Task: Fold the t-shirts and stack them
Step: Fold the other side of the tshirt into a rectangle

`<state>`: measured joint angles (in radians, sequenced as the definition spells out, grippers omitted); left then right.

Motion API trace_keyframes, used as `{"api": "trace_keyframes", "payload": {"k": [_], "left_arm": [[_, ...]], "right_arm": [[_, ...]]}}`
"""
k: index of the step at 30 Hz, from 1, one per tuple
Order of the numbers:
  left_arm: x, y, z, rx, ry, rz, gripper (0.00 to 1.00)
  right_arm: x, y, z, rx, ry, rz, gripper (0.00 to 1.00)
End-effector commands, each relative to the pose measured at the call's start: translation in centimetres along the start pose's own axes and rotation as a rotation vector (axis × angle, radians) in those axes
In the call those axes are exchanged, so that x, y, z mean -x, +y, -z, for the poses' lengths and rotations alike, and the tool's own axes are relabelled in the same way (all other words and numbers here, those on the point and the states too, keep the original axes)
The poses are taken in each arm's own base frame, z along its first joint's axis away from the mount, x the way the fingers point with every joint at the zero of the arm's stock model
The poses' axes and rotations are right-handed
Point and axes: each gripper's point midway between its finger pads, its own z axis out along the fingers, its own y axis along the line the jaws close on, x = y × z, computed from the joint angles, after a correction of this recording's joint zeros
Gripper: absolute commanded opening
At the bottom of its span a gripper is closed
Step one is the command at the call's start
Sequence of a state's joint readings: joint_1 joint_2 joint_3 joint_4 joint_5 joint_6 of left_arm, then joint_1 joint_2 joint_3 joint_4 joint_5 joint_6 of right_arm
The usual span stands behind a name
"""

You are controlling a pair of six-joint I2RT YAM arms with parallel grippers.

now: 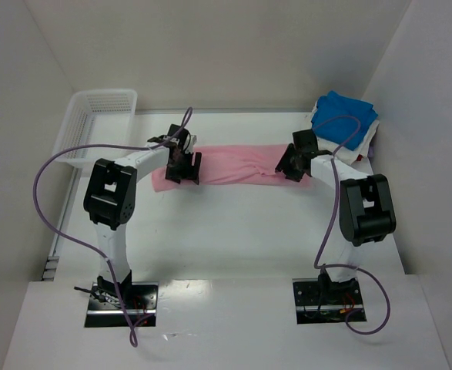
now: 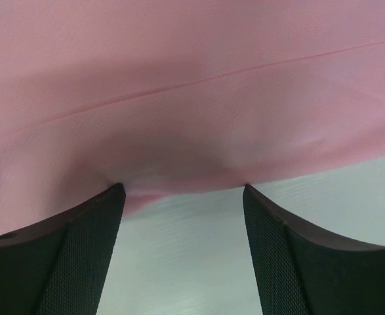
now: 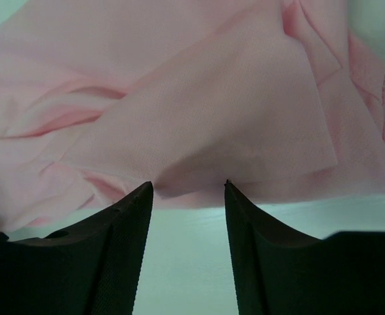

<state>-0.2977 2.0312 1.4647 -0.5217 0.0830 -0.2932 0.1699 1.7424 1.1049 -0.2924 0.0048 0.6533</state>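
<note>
Top external shows us the light pink t-shirt (image 1: 233,166) lying as a long strip across the counter (image 1: 226,231). We see left jaws wide at its near edge, right jaws narrower, neither gripping cloth.

pink t-shirt (image 1: 237,164) | blue t-shirt (image 1: 346,110) | white t-shirt (image 1: 364,139) | white mesh basket (image 1: 95,116)

A white mesh basket (image 1: 106,100) sits at the far left corner of the pale tabletop (image 1: 233,231), beside the white wall (image 1: 210,46).
</note>
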Motion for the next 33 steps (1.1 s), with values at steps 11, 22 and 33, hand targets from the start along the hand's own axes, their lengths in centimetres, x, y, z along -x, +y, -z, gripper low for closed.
{"api": "trace_keyframes", "payload": {"k": [11, 22, 33], "left_arm": [[-0.2, 4.5, 3.2, 0.135, -0.022, 0.049, 0.81], [-0.5, 5.2, 2.6, 0.152, -0.007, 0.058, 0.81], [-1.6, 5.5, 1.8, 0.159, 0.029, 0.061, 0.81]], "right_arm": [[2.9, 1.1, -2.9, -0.011, -0.09, 0.035, 0.29], [5.5, 2.7, -2.3, 0.004, -0.142, 0.053, 0.0], [10.4, 5.1, -3.6, 0.031, -0.214, 0.096, 0.0]]}}
